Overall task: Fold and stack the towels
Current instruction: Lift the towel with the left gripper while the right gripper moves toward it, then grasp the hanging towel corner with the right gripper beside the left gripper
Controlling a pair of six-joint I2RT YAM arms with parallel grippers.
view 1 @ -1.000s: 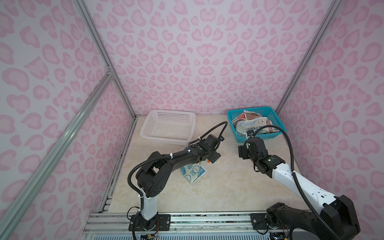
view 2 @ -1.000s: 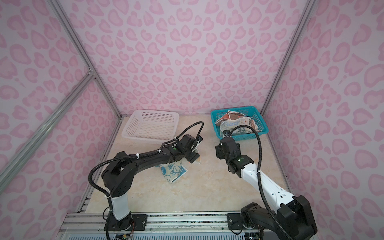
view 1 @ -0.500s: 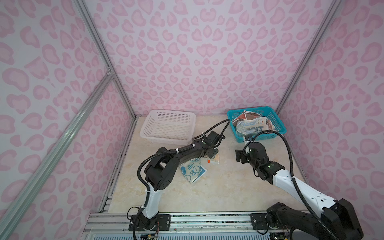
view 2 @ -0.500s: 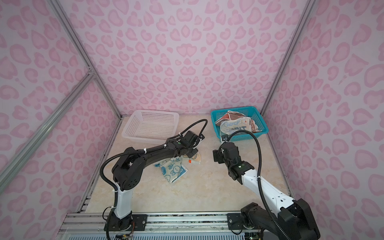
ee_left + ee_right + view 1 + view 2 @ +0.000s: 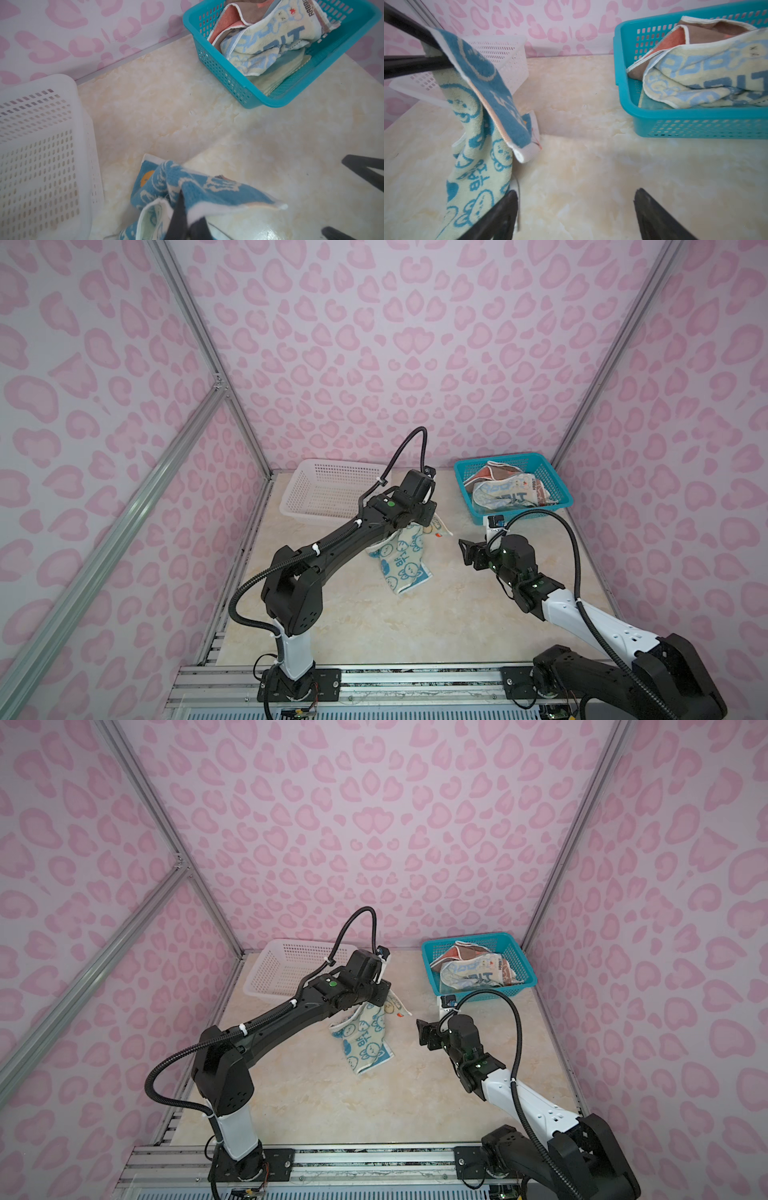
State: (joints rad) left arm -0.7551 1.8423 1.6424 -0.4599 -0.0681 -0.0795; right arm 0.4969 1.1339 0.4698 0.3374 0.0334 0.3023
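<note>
A blue towel with white rabbits hangs from my left gripper, its lower end resting on the table. The left wrist view shows that gripper shut on a bunched edge of the towel. My right gripper is open, low over the table just right of the towel. In the right wrist view its fingers stand wide apart, one next to the hanging towel. More towels lie crumpled in the teal basket.
The teal basket stands at the back right, behind my right gripper. A white perforated basket sits at the back left, close behind my left arm. Pink patterned walls close in the marble-look table on three sides.
My left gripper has shut on the rabbit towel's edge and raised it, so the towel hangs instead of lying flat. My right gripper has come nearer the towel, staying open.
</note>
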